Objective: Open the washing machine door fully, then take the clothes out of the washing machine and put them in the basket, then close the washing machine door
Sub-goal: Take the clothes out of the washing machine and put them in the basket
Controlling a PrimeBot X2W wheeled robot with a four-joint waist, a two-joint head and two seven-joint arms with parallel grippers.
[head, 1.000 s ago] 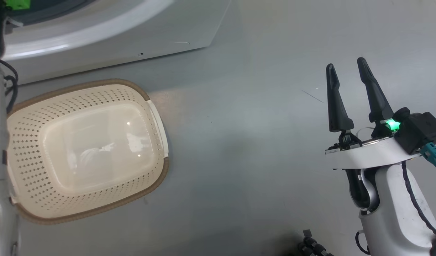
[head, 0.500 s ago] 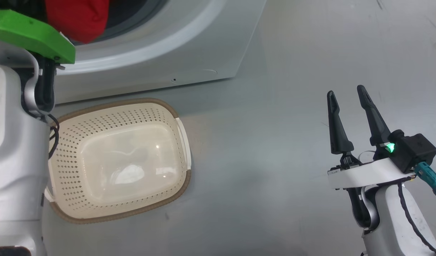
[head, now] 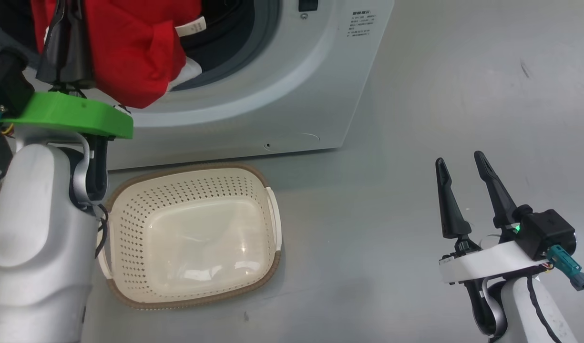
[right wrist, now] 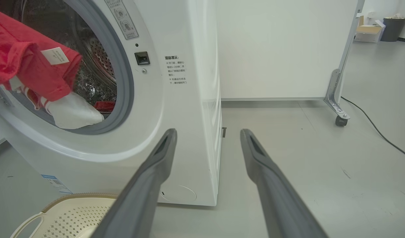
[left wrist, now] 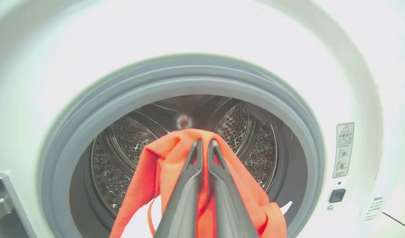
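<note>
The washing machine (head: 292, 71) stands at the top of the head view, its round opening uncovered; the washing machine door is open, mostly out of view. Red clothes (head: 134, 52) hang out over the grey rubber ring (left wrist: 176, 76), with more red and white fabric (right wrist: 73, 114) lying in the drum's mouth. My left gripper (head: 66, 19) is shut on the red fabric (left wrist: 176, 155) just in front of the drum. The cream basket (head: 268, 190) stands empty on the floor below the opening, beside my left forearm. Far to the right, my right gripper (head: 458, 162) stays open and holds nothing, low over the floor.
In the right wrist view a white panel on a caster (right wrist: 339, 120) stands to the right behind the machine, and a cable (right wrist: 377, 130) runs over the floor. Open grey floor (head: 392, 214) lies between the basket and my right arm.
The head camera has tilted up, so the basket slid down the picture and the machine's opening came into view. My left gripper now shows, holding red fabric. The right gripper stayed open.
</note>
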